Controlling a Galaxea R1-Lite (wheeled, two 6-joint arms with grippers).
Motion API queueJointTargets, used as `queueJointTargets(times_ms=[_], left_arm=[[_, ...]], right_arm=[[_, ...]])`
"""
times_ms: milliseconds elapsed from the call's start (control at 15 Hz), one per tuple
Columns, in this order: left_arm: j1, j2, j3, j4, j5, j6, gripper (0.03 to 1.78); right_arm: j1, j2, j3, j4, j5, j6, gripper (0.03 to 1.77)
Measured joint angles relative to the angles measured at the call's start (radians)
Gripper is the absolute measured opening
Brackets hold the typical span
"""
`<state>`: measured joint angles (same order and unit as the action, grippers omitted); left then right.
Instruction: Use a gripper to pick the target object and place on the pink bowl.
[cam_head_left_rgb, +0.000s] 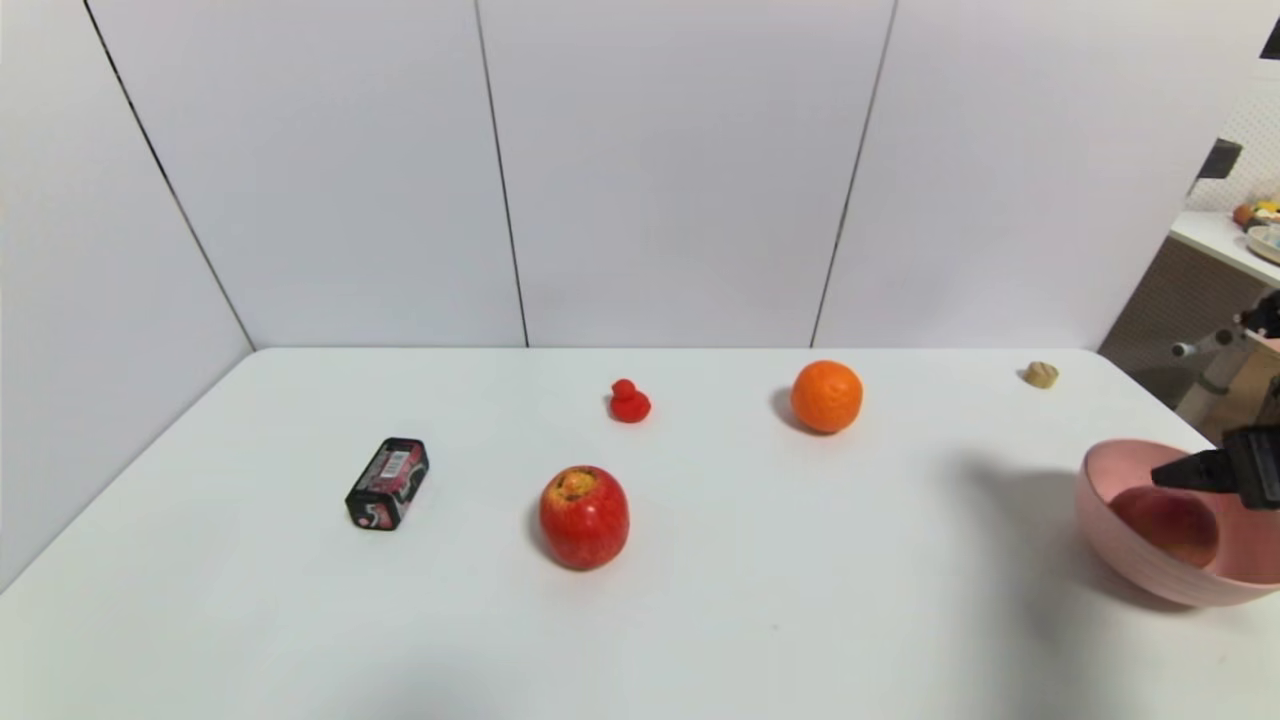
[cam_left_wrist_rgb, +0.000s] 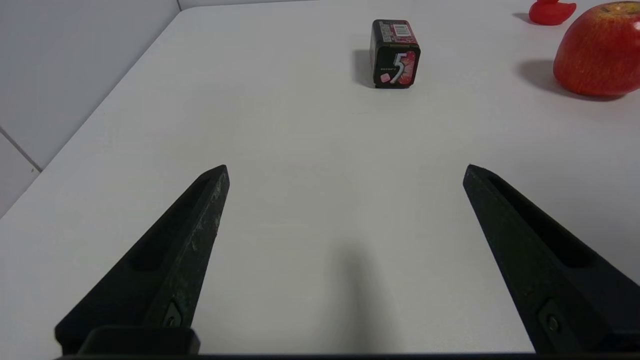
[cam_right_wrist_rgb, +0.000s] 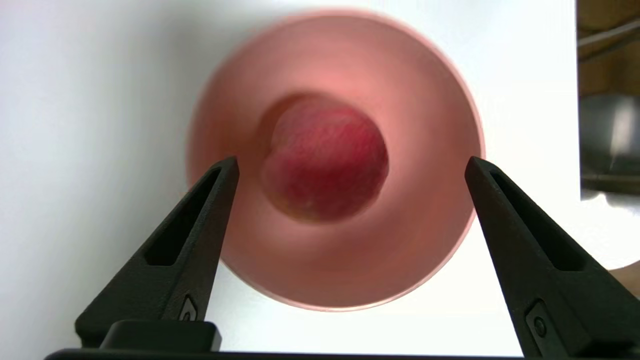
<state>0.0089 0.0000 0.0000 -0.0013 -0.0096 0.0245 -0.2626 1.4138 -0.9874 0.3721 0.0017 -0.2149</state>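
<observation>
right gripper (cam_right_wrist_rgb: 350, 170) spread above peach (cam_right_wrist_rgb: 325, 160).

From the head we look forward and down over the flat white table (cam_head_left_rgb: 700, 620). Our left wrist camera skims low, sharing the shiny red apple (cam_head_left_rgb: 584, 517) at the upper right. Our right wrist camera looks straight down, close over the pale pink round bowl (cam_right_wrist_rgb: 400, 260).

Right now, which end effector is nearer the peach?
Right. The right end effector hangs open directly above the peach, which sits in the pink bowl. The left end effector is open over bare table near the gum box, far from the peach.
</observation>
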Motion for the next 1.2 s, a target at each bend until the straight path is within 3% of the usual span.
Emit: queueJointTargets(times_ms=[400,867,1067,1200], left_arm=[[0.0,0.0,0.0,0.0,0.0,0.0,1.69],[0.0,0.0,0.0,0.0,0.0,0.0,1.69],[0.0,0.0,0.0,0.0,0.0,0.0,1.69],[0.0,0.0,0.0,0.0,0.0,0.0,1.69]], right_arm=[[0.061,-0.32,0.072,-0.021,0.016,0.091,1.65],[0.233,-0.951,0.647,-0.331,-0.03,0.174,1.68],[0.255,-1.199,0.864,-0.385,-0.035,0.15,1.69],[0.261,-1.318,0.949,-0.386,-0.002,0.149,1.69]])
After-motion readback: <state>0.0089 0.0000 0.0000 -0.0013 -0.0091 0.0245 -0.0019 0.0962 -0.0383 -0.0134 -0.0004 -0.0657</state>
